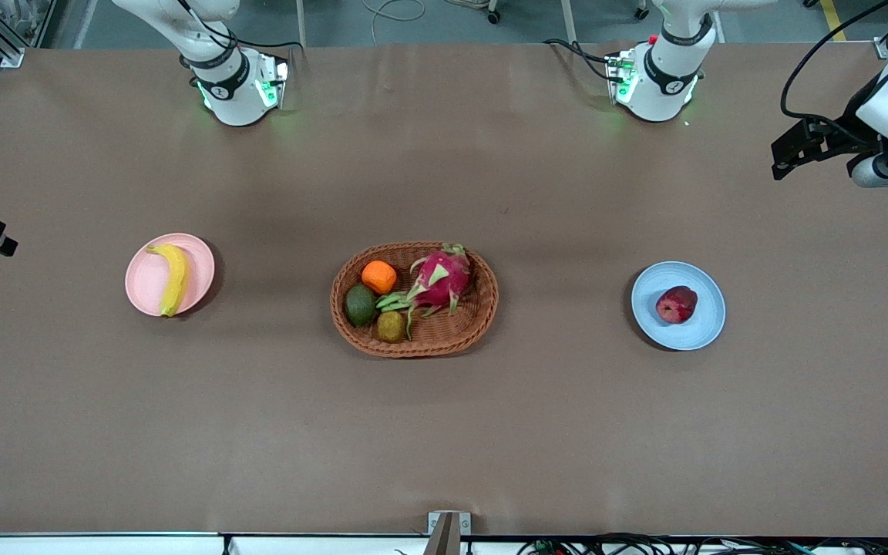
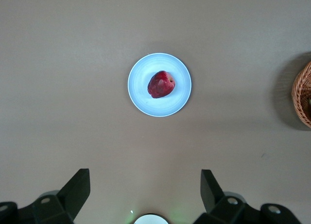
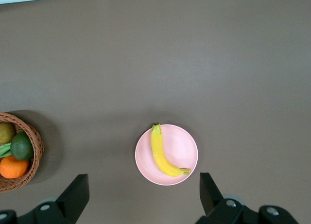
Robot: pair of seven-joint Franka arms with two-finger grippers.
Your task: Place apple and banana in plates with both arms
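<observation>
The yellow banana (image 1: 175, 278) lies on the pale pink plate (image 1: 147, 279) toward the right arm's end of the table. The dark red apple (image 1: 676, 304) sits on the light blue plate (image 1: 704, 308) toward the left arm's end. My left gripper (image 2: 146, 179) is open and empty, high above the table, with the apple (image 2: 161, 84) and its plate (image 2: 144, 95) well below it. My right gripper (image 3: 144, 182) is open and empty, high above the table, with the banana (image 3: 163, 153) and its plate (image 3: 185, 145) below it. Both arms hang raised at the table's ends.
An oval brown wicker basket (image 1: 413, 351) stands midway between the plates, holding a magenta dragon fruit (image 1: 444, 279), an orange (image 1: 378, 277), a dark green avocado (image 1: 360, 304) and a brownish fruit (image 1: 391, 326). The basket's edge shows in both wrist views.
</observation>
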